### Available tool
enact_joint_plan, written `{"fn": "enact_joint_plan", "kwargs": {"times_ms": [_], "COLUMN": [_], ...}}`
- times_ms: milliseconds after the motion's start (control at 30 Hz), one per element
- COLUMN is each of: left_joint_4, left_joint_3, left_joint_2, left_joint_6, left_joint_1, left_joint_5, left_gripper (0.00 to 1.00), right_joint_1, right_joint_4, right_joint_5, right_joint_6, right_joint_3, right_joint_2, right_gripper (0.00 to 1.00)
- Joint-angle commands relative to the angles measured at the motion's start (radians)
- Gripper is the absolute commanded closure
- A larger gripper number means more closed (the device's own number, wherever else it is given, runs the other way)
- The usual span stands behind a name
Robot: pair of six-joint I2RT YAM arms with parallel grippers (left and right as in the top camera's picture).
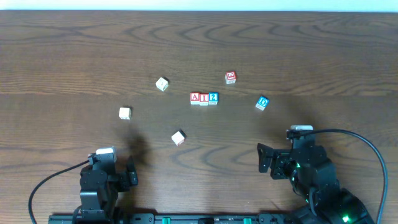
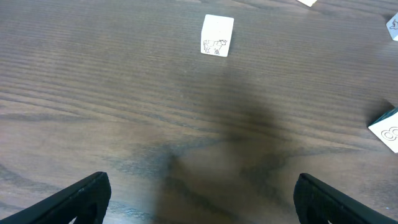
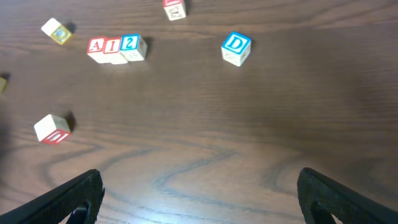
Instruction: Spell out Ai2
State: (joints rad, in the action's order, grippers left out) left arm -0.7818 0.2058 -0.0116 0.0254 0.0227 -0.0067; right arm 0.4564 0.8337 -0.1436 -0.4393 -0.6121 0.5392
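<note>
1. Left gripper [image 2: 202, 202]: jaws spread to full width and holding nothing. Only bare table [image 2: 93, 93] lies beneath the gap. It sits at the near left edge.

2. Right gripper [image 3: 200, 199]: jaws likewise fully apart and empty. It sits at the near right edge.

3. A cube [image 1: 195, 98], I cube [image 1: 204, 98], 2 cube [image 1: 213, 98]: one straight row at mid-table, each touching the next. The row reads A-I-2 from left to right in the overhead view. The first two have red faces and the third is blue. The row is well apart from both grippers.

4. D cube [image 1: 262, 102]: blue, lying right of the row and clear of it, turned at an angle.

5. Red-faced cube [image 1: 231, 77]: beyond the row's right end, near but not touching. Its character is unreadable.

6. Cow cube [image 2: 217, 35]: pale, with a small cow drawing on its near side. It lies ahead of the left gripper.

7. Far pale cube [image 1: 162, 84]: left of the row on its far side, lying skewed.

8. Near pale cube [image 1: 178, 137]: on the row's near side, with a red face showing in the right wrist view.
</note>
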Motion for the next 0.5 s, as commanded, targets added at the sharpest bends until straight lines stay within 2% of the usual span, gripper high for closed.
{"fn": "enact_joint_plan", "kwargs": {"times_ms": [0,100,200,467], "left_joint_4": [-0.031,-0.031,-0.031,-0.031], "left_joint_3": [-0.026,-0.026,-0.026,-0.026], "left_joint_2": [0.008,0.008,0.008,0.008], "left_joint_6": [-0.003,-0.003,-0.003,-0.004], "left_joint_1": [0.003,0.003,0.003,0.003], "left_joint_5": [-0.007,-0.007,-0.007,-0.007], "left_gripper": [0.04,0.05,0.05,0.05], "right_joint_1": [-0.005,-0.008,-0.076,-0.261], "right_joint_4": [0.002,-0.008,-0.014,-0.143], "right_joint_5": [-0.085,-0.101,-0.1,-0.1], "right_joint_6": [0.017,0.114,0.202,0.239], "right_joint_3": [0.0,0.011,0.037,0.134], "right_joint_2": [-0.002,-0.003,-0.009,-0.121], "right_gripper": [0.01,0.01,0.01,0.01]}}
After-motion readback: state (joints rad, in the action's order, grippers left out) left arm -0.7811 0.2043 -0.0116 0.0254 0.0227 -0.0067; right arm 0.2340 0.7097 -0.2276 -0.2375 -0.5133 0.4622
